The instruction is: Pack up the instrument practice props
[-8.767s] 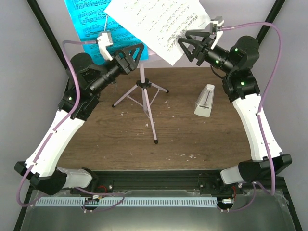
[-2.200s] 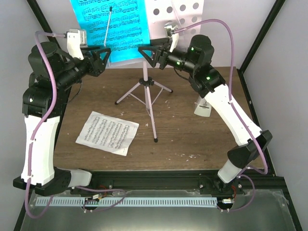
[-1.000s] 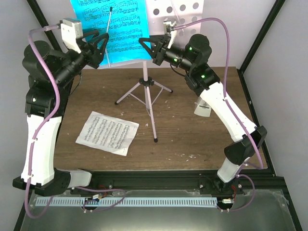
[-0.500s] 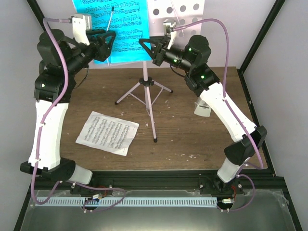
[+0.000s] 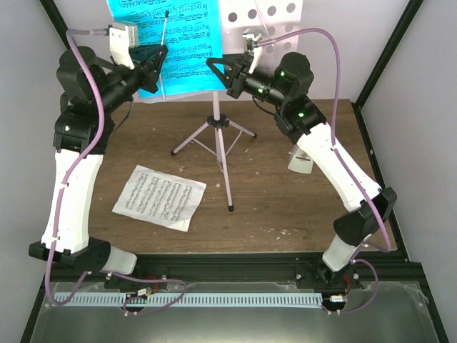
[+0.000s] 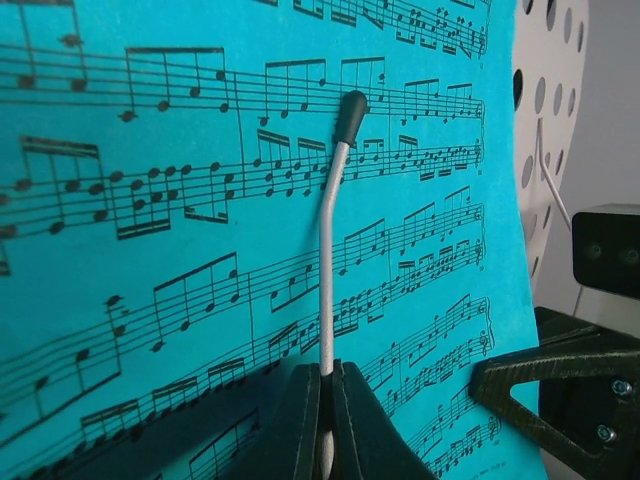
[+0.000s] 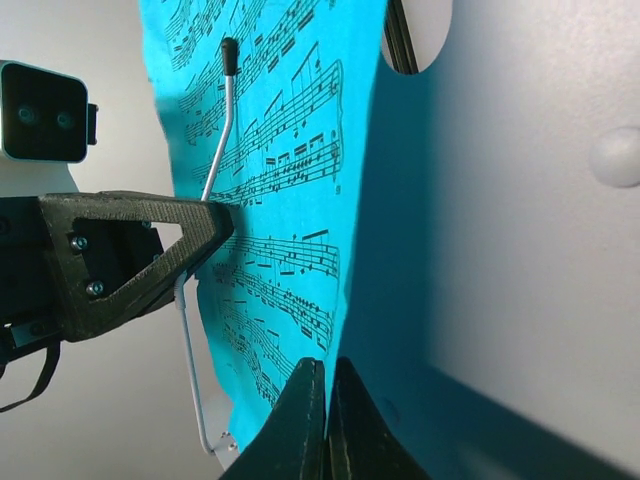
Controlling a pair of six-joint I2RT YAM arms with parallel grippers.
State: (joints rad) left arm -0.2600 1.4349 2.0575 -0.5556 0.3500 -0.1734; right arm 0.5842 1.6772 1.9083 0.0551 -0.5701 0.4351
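Note:
The pale music stand (image 5: pixel 221 146) is upright at the back of the table, with its perforated desk (image 5: pixel 275 28) at the top. A teal booklet of sheet music (image 5: pixel 189 39) lies open against the desk. A grey wire page holder (image 6: pixel 331 240) with a black tip crosses the teal page (image 6: pixel 150 250). My left gripper (image 6: pixel 327 400) is shut on that wire, about midway along its stem. My right gripper (image 7: pixel 326 400) is shut on the right edge of the teal booklet (image 7: pixel 280 200), beside the desk (image 7: pixel 520 250). The white metronome (image 5: pixel 301 161) is mostly hidden behind my right arm.
A loose white sheet of music (image 5: pixel 161 196) lies flat on the brown table (image 5: pixel 285 214), left of the stand's tripod legs (image 5: pixel 230 193). Black frame posts rise at the back corners. Grey walls close in both sides.
My left gripper rose to the stand's desk and closed on the wire page holder; half a second ago its jaws were open. My right arm has moved left and its gripper has closed.

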